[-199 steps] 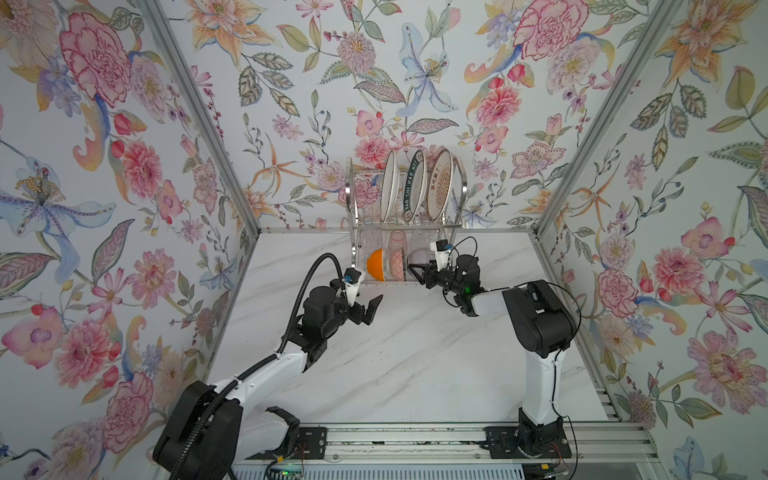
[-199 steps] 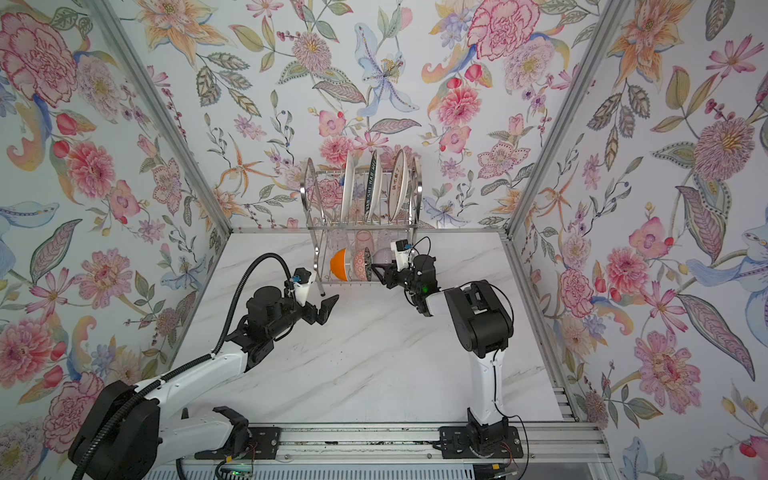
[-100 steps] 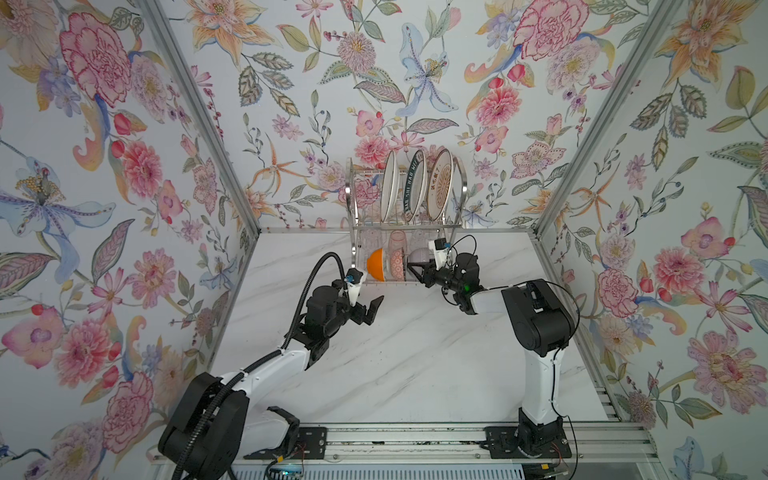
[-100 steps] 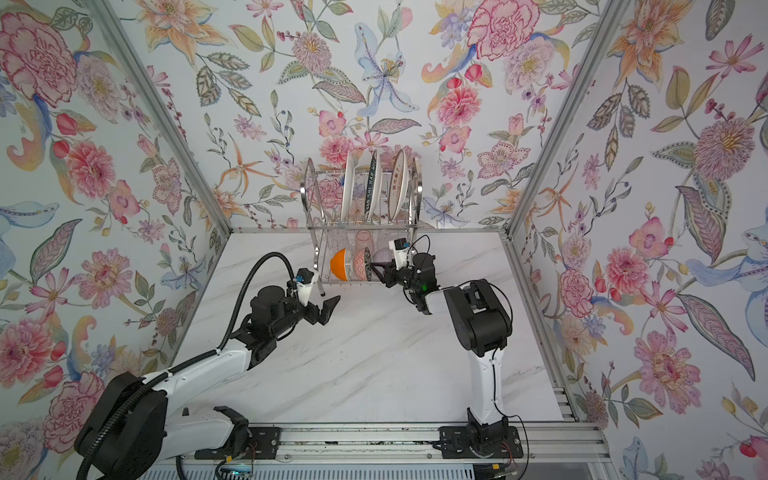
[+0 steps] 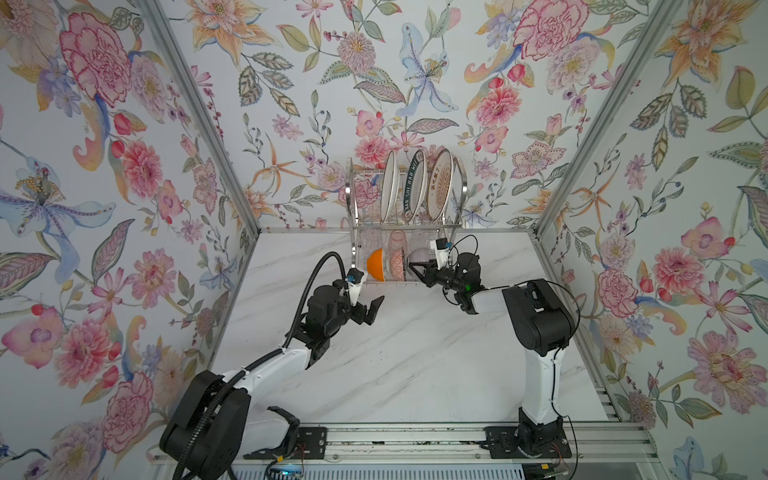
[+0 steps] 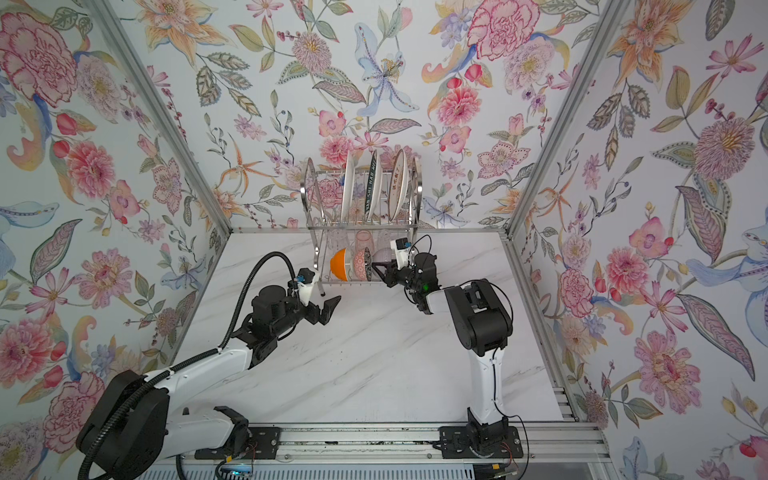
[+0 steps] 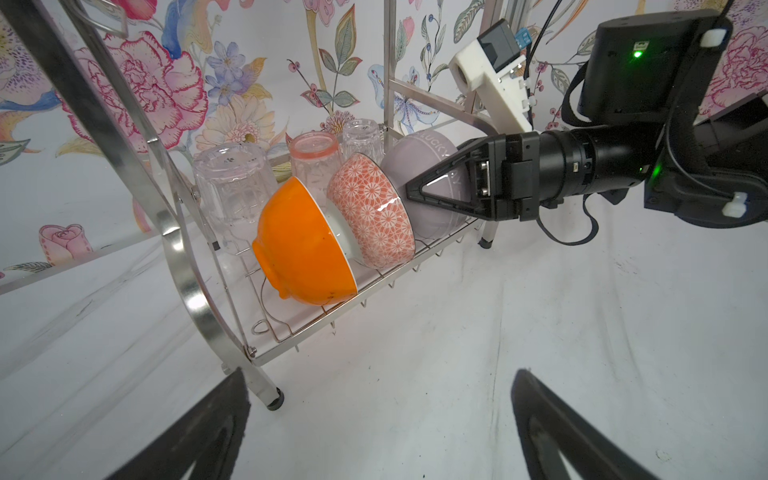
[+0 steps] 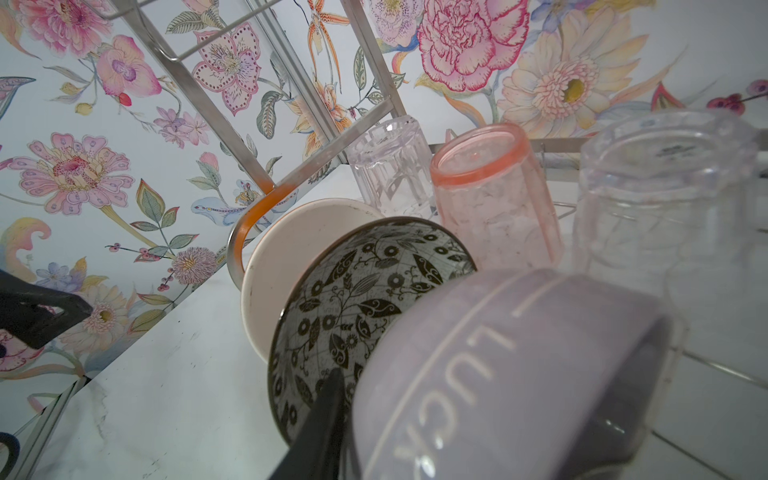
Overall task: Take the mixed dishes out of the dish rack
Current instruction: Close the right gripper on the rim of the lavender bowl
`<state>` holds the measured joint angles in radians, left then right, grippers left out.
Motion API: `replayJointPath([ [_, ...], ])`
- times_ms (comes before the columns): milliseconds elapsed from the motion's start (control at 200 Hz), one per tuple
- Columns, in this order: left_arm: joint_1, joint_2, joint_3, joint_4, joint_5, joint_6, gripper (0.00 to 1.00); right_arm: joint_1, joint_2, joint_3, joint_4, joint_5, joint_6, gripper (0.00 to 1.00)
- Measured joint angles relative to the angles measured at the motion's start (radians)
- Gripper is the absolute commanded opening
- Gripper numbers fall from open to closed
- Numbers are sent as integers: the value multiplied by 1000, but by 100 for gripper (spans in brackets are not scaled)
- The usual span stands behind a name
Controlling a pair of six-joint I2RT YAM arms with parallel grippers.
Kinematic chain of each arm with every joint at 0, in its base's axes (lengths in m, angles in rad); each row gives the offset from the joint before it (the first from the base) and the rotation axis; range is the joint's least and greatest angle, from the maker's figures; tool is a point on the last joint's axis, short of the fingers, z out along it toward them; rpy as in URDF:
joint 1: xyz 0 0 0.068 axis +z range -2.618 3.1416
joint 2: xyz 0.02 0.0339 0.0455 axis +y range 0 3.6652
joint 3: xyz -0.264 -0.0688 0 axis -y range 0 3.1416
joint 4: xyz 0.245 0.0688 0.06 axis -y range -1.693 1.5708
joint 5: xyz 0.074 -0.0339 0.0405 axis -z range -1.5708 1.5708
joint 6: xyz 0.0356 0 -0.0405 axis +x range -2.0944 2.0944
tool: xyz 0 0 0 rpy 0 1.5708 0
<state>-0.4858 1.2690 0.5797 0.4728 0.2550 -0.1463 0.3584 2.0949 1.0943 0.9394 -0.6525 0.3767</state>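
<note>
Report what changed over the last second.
The right end effector narrowed its jaws around the wall of the lilac bowl; whether it grips yet is unclear. The left end effector stayed open before the dish rack, barely shifting. Nothing has left the rack.

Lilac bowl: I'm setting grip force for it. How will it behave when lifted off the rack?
The lilac bowl looks glazed ceramic: probably stiff, heavyish, slippery. It seems nested in the leaf-patterned bowl, which may shift as it leaves.
</note>
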Motion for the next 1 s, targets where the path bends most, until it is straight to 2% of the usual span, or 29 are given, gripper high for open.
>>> replayJointPath([
  [405, 0, -20, 0, -7, -5, 6, 99, 0, 7, 0, 21, -48, 33, 19],
  [1001, -5, -27, 0, -7, -4, 7, 99, -11, 24, 9, 44, -111, 59, 16],
])
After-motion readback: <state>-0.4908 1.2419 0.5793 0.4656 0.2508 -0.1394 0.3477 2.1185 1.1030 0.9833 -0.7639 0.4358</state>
